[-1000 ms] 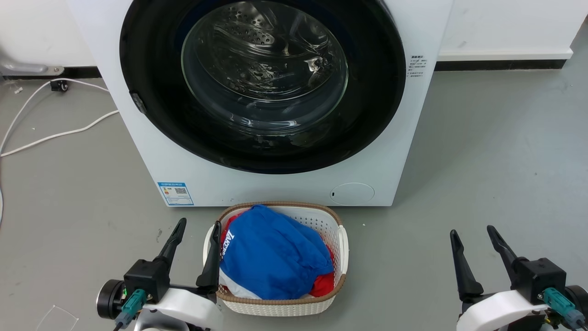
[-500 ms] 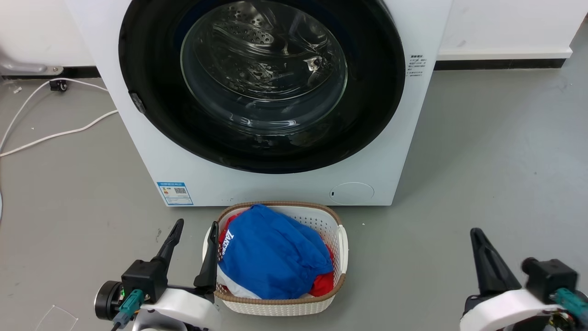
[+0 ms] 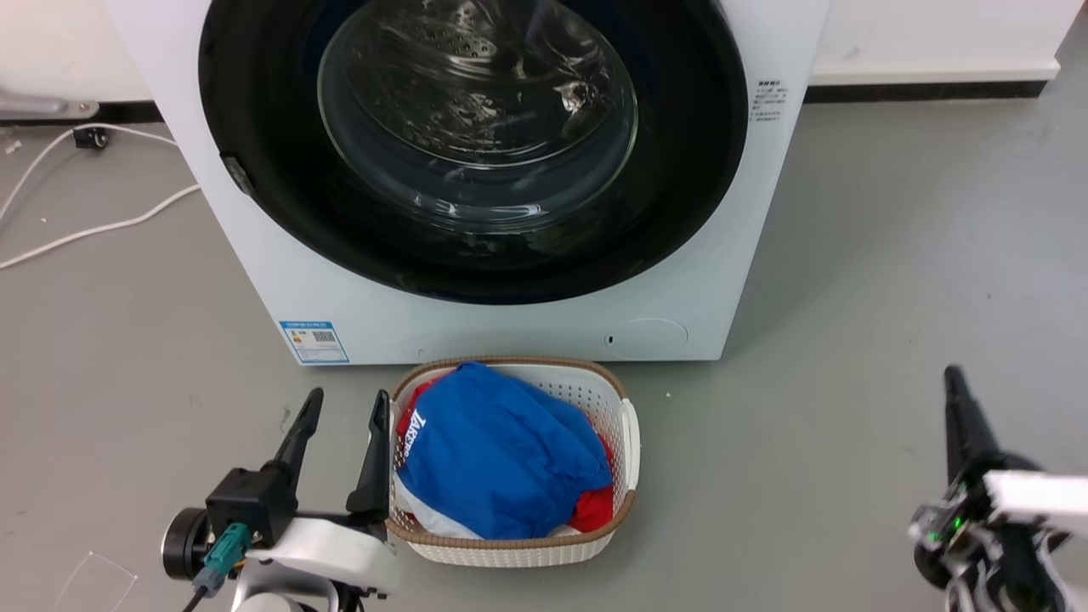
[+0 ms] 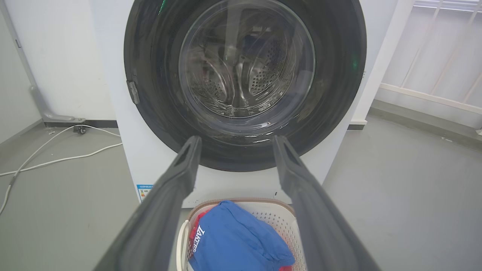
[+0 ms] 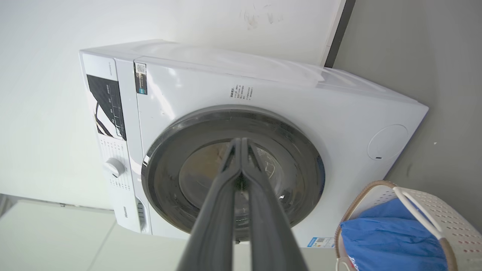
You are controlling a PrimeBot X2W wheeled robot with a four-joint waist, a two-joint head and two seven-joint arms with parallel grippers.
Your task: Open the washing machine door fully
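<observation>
Progress: none visible. Door (image 3: 473,140) sits shut and flush in the white front of the washer (image 3: 527,327), facing the robot just behind the basket (image 3: 626,425). Neither gripper touches it. By my judgement the whole job is left: reach the rim, free it, swing it out to full travel.

Left gripper (image 3: 348,395) is held level above the height of the basket, near its left side, fingers spread wide, nothing between them, aimed at the door. Right gripper (image 5: 241,141) has its fingers pressed together at the tips, empty, also aimed at the door from well apart.

Materials noted:
- Door: large round glossy black ring, strongly reflective, with a clear bulging glass bowl at centre; perforated steel shows through the glass.
- Small grey tab (image 4: 132,92) at the ring's left edge; catch or hinge, I cannot tell.
- Washer: smooth white panel, flat, boxy.
- Basket: pale perforated plastic, woven brown rim, heaped with soft blue cloth (image 3: 501,459) over red.
- Floor (image 3: 850,280): matt grey, a white cable (image 3: 102,228) lying loose at left.
</observation>
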